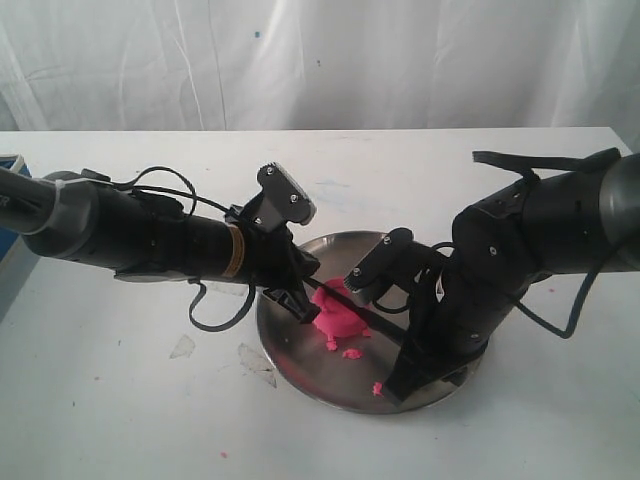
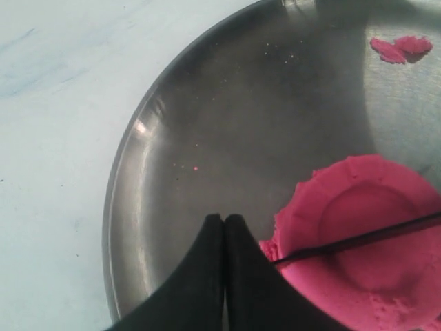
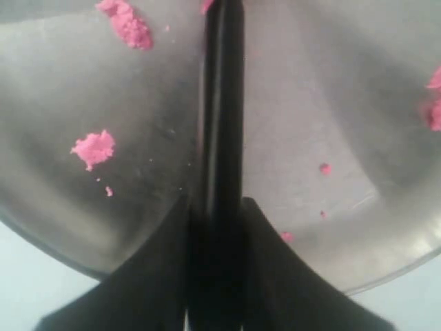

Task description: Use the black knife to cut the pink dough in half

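The pink dough (image 1: pixel 335 314) lies as one round lump left of middle on the steel plate (image 1: pixel 300 368). The black knife (image 1: pixel 372 327) slants across it; in the left wrist view its thin blade (image 2: pixel 358 241) rests on the top of the dough (image 2: pixel 375 207). My right gripper (image 1: pixel 400 372) is shut on the knife's handle (image 3: pixel 222 103) near the plate's front right rim, fingers (image 3: pixel 272 255) either side of it. My left gripper (image 1: pixel 300 305) is shut and holds nothing, its tips (image 2: pixel 224 221) down on the plate (image 2: pixel 172 138) right beside the dough's edge.
Pink crumbs (image 1: pixel 350 352) lie on the plate near the dough; more crumbs (image 3: pixel 93 148) show by the knife. Clear scraps (image 1: pixel 256 362) lie on the white table left of the plate. A blue object (image 1: pixel 10 190) sits at the far left edge.
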Available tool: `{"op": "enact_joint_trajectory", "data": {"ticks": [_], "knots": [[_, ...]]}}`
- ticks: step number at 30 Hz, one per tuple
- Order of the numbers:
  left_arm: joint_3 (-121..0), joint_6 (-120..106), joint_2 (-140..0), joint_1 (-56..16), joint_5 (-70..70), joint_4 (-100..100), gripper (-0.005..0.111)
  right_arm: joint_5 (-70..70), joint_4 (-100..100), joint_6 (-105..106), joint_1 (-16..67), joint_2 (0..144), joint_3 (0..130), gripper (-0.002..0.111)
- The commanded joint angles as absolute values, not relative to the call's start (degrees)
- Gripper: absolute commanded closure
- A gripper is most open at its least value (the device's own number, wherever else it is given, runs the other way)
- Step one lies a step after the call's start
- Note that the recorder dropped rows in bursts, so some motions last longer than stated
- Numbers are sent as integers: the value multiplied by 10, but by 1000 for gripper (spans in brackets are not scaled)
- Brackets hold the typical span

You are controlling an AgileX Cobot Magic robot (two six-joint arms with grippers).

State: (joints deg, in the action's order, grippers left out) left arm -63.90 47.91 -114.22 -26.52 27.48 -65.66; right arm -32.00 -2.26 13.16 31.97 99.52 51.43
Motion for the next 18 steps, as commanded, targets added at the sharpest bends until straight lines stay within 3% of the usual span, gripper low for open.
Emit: {"op": "enact_joint_trajectory", "data": {"ticks": [1,8,14,18], "knots": [[-626,478,-1148,-264,252,-669,107,-315,-19,130,320,996,513,108],[-626,478,-1148,-264,252,-669,107,-315,-19,130,320,996,513,108],[-626,478,-1148,-264,252,-669,107,-311,-19,130,320,996,513,97],[-626,478,-1148,-264,252,-669,107,-311,-19,130,320,996,513,95]]}}
